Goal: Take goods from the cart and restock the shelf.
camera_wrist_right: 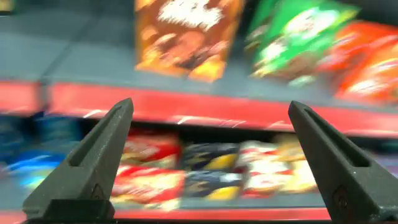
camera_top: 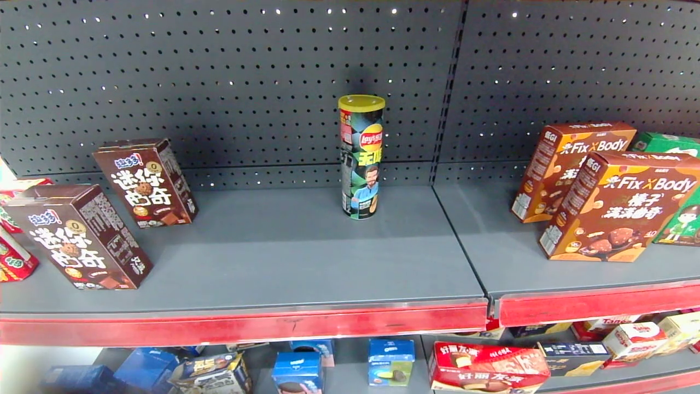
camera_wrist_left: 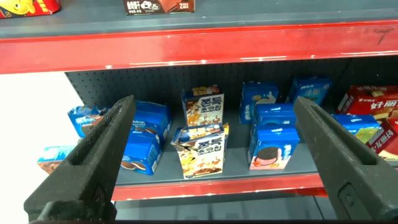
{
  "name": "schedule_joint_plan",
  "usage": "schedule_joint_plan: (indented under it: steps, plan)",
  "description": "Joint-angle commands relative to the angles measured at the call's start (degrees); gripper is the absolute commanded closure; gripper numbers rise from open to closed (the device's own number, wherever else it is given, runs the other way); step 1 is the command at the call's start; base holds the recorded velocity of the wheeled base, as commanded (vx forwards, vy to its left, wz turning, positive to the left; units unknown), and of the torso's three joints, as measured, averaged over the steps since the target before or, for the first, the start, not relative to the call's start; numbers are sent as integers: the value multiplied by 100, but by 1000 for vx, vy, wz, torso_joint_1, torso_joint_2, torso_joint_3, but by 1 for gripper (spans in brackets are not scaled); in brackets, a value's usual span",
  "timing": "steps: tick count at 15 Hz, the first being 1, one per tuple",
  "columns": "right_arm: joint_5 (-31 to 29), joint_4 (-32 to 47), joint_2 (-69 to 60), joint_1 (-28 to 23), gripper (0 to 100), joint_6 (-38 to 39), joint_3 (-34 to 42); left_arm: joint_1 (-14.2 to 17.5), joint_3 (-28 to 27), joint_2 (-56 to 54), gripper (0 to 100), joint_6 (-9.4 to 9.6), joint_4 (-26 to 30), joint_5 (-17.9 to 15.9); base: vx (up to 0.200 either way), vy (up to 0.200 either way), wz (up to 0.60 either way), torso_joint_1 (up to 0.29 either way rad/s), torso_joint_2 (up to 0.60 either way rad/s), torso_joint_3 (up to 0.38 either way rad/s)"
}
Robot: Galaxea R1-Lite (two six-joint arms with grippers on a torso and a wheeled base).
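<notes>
A tall chips can (camera_top: pixel 361 157) with a yellow lid stands upright alone near the back of the grey shelf (camera_top: pixel 284 257), in its middle. My left gripper (camera_wrist_left: pixel 211 158) is open with nothing between its fingers, held in front of the lower shelf of blue cookie boxes (camera_wrist_left: pixel 270 137). My right gripper (camera_wrist_right: pixel 208 155) is open and empty too, facing the red shelf edge (camera_wrist_right: pixel 186 109) below an orange-brown box (camera_wrist_right: pixel 186 34).
Two dark brown cookie boxes (camera_top: pixel 145 183) (camera_top: pixel 79 235) stand at the shelf's left. Orange-brown boxes (camera_top: pixel 618 205) and a green box (camera_top: pixel 681 219) fill the right section. A red price rail (camera_top: pixel 246 325) runs along the front edge. The lower shelf holds several small boxes (camera_top: pixel 486 366).
</notes>
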Motion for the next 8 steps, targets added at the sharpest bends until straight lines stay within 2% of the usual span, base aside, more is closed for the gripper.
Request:
schedule_joint_plan:
  steps: [1, 2, 5, 8]
  plan:
    - [131, -15, 306, -594, 0, -397, -582, 0, 1, -2, 0, -4, 8, 4, 0, 0, 0, 0, 0, 0]
    - [-36, 29, 376, -638, 0, -635, -749, 0, 1, -2, 0, -4, -1, 4, 0, 0, 0, 0, 0, 0]
    - [-835, 407, 491, -673, 0, -714, -934, 0, 1, -2, 0, -4, -1, 4, 0, 0, 0, 0, 0, 0]
    - [-1108, 504, 288, -603, 0, -837, -863, 0, 1, -2, 0, -4, -1, 4, 0, 0, 0, 0, 0, 0]
